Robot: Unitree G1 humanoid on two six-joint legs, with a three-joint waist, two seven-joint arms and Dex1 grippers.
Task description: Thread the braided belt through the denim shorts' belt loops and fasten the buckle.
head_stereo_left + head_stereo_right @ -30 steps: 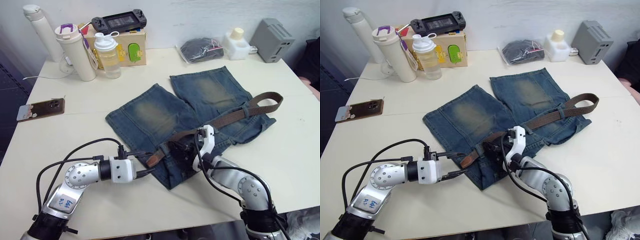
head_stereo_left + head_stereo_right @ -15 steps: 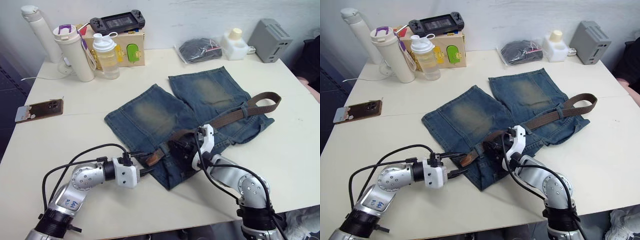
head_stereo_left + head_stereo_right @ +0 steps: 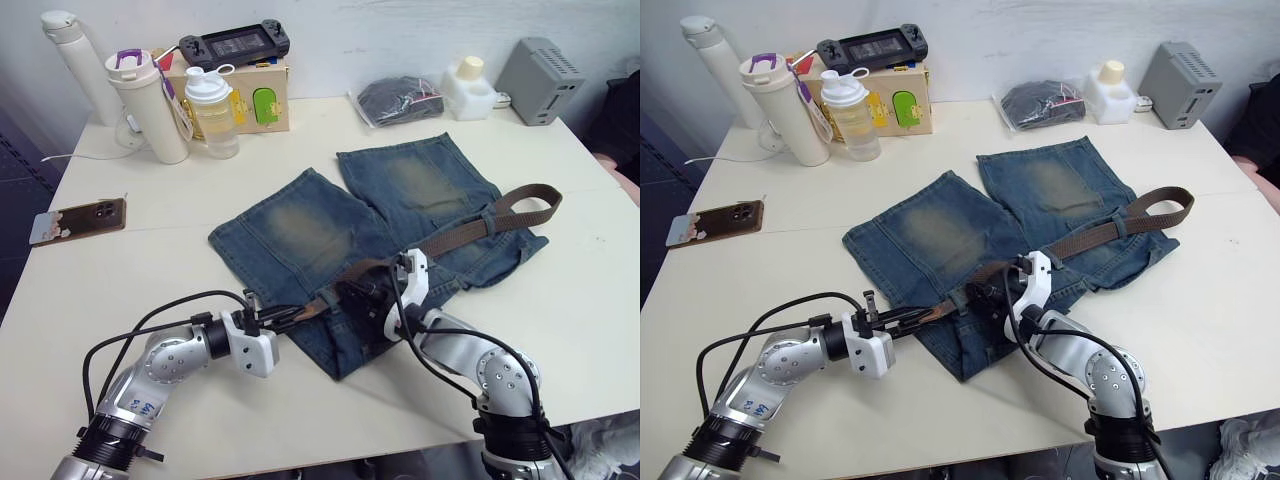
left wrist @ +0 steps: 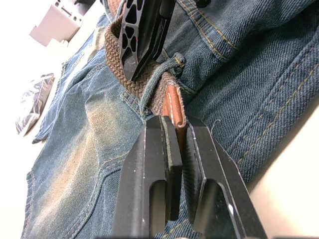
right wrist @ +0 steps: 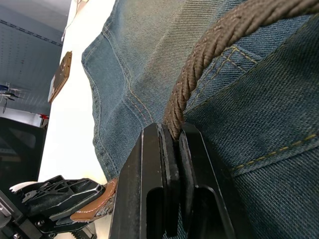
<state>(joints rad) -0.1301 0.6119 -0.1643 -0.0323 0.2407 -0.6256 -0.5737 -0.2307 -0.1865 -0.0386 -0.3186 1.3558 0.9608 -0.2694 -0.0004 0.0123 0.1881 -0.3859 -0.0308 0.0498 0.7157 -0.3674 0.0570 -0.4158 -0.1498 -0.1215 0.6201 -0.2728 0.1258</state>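
Observation:
The denim shorts (image 3: 300,225) lie flat mid-table, waistband toward me. The braided belt (image 3: 470,228) runs along the waistband from a folded end at the right to its tan leather tip (image 4: 175,107). Just past a belt loop (image 4: 158,79), my left gripper (image 3: 292,317) is shut on that tip. A short way along the strap, my right gripper (image 3: 352,295) is shut on the braided belt (image 5: 199,74) where it lies on the denim. The buckle is hidden.
A phone (image 3: 80,218) lies at the left. At the back stand three bottles (image 3: 150,100), a wooden box (image 3: 250,95) with a game controller (image 3: 235,45) on it, a black bag (image 3: 400,100), a white container (image 3: 470,85) and a grey box (image 3: 540,65).
My left gripper stood open around the tan tip and has now shut on it. The right gripper has kept its hold on the belt.

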